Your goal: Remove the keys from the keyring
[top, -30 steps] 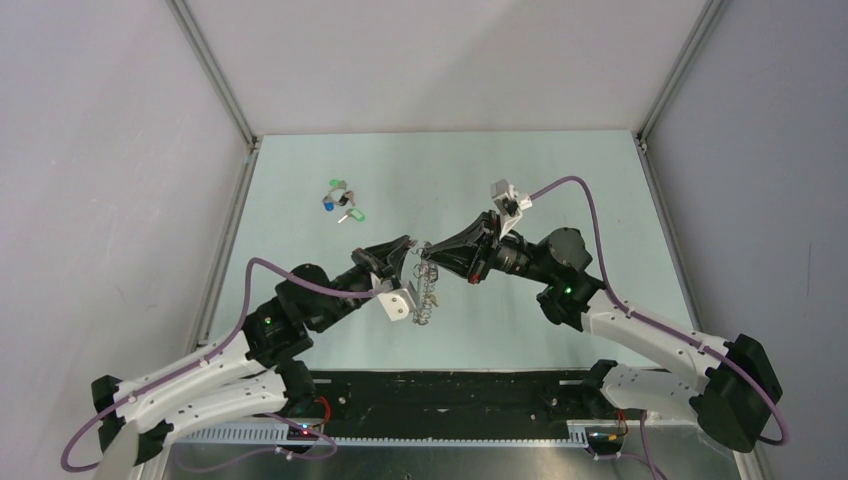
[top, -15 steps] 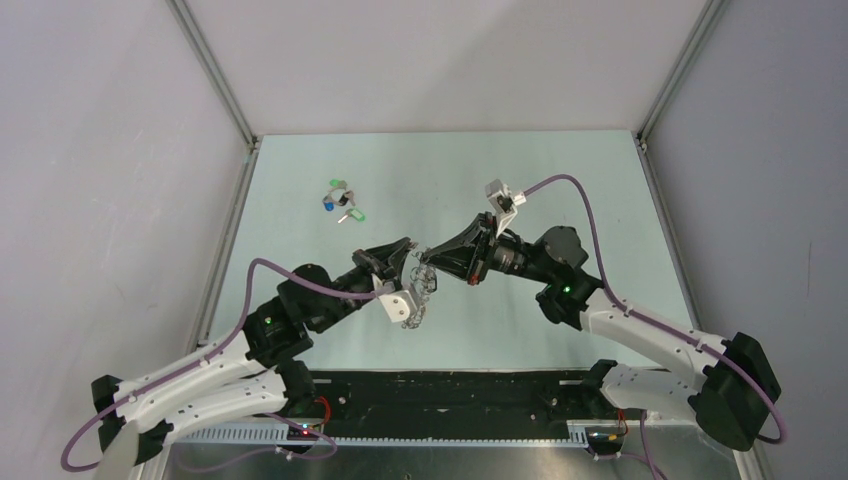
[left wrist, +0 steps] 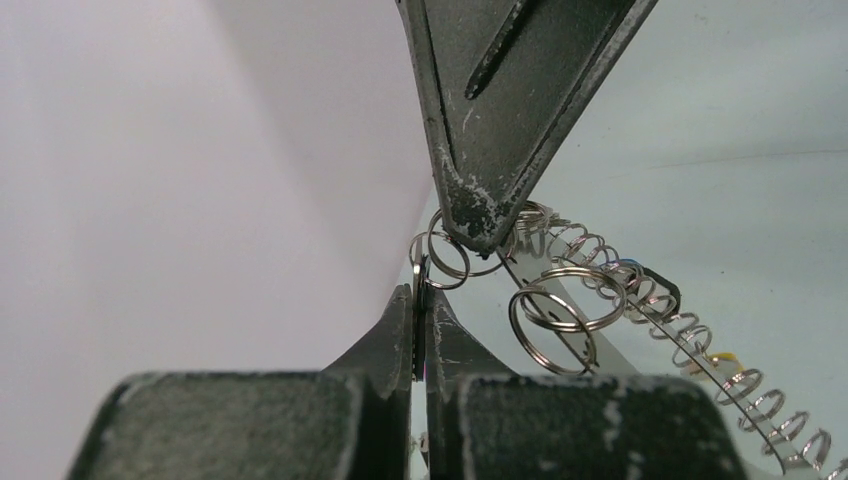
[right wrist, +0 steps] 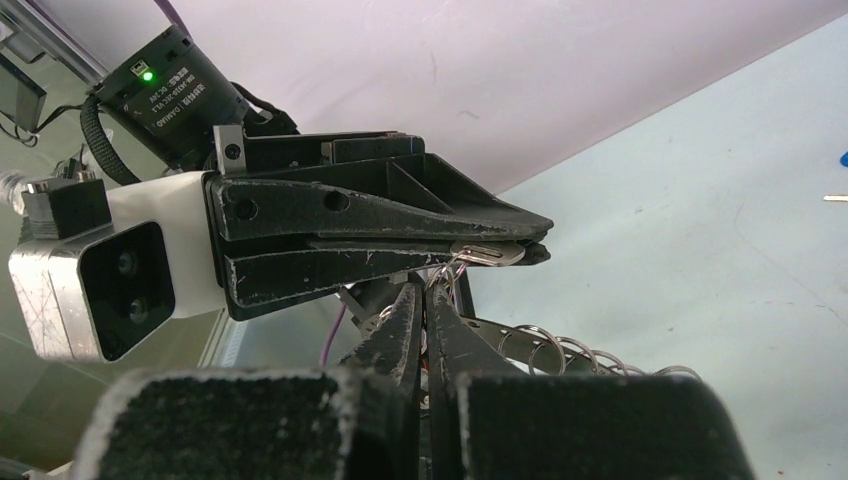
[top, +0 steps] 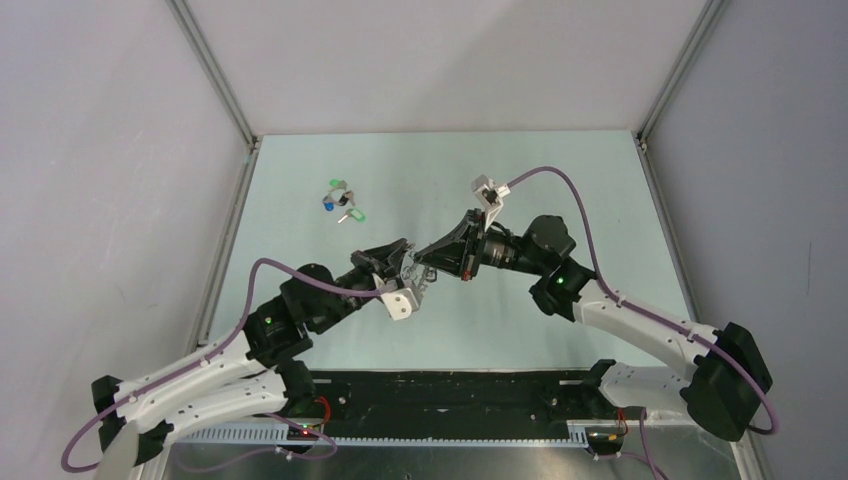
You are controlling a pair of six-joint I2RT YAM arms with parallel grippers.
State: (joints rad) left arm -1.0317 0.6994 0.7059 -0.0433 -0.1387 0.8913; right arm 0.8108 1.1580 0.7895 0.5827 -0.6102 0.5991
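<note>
Left gripper (left wrist: 418, 300) pinches what looks like a key (right wrist: 490, 252), right gripper (right wrist: 425, 292) nips its wire loop (left wrist: 448, 262); several keys (top: 342, 202) lie freed on the table, others hang on the keyring (left wrist: 700, 350).

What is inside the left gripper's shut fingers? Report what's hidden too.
A thin metal edge, apparently of the keyring, is clamped in the left gripper; wire loops hang beside it. The fingers cover how deep it reaches.

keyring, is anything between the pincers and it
Nothing visible stands between them. The left pincer is shut on the keyring's thin edge, and the right pincer is shut at its wire loops.
</note>
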